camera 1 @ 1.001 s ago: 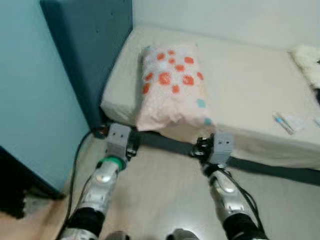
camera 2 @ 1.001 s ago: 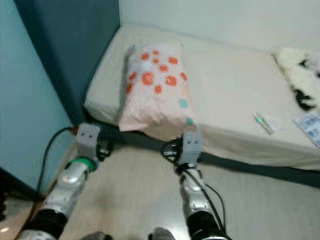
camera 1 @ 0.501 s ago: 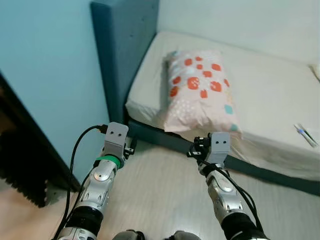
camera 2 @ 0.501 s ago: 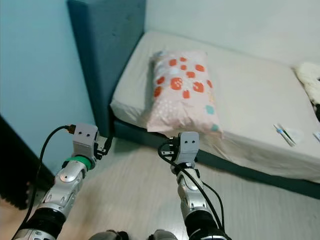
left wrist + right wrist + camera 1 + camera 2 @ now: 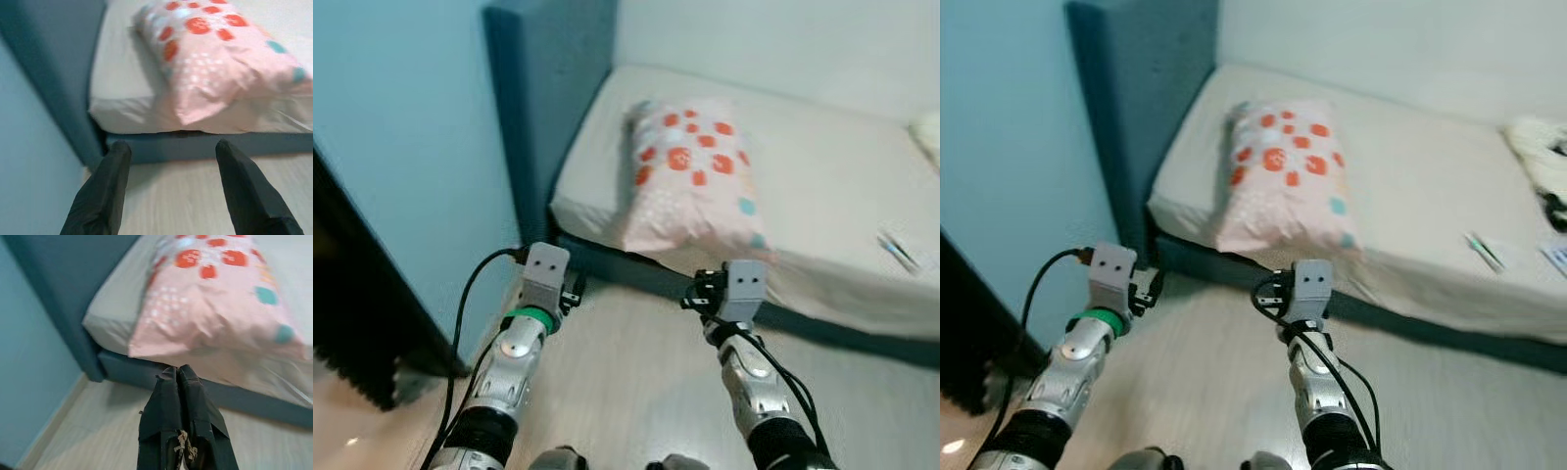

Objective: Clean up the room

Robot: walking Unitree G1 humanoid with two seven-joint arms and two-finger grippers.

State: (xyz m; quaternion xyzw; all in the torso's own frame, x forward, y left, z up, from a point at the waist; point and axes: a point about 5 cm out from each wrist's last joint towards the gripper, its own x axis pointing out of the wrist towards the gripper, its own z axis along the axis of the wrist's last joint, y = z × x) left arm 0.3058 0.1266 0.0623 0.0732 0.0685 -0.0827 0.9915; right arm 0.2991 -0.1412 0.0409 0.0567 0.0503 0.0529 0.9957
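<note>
The pillow [image 5: 690, 176], pink with orange spots, is laid on the bed [image 5: 822, 186] near the headboard [image 5: 548, 88]. It is located ahead of and above both pincers, which are held over the floor [image 5: 626, 372] just short of the bed's side edge. The left pincer [image 5: 168, 147] is held wide, with both fingers [image 5: 110, 181] apart and nothing between them. The right pincer [image 5: 177, 373] is pressed together, holding nothing.

The pillow's long axis is run from the bed's near edge toward the far wall [image 5: 783, 39], roughly parallel to the headboard. Its near end is overhung slightly past the mattress edge, above the dark bed frame [image 5: 195, 146].

A strip of bare sheet is left between the pillow and the headboard. A wider bare area of mattress is seen on the pillow's other side, where a small wrapped item [image 5: 1484, 250] and a fluffy white and black object [image 5: 1540, 162] lie well apart from the pillow. The light blue wall [image 5: 401, 147] borders the floor on the robot's left.
</note>
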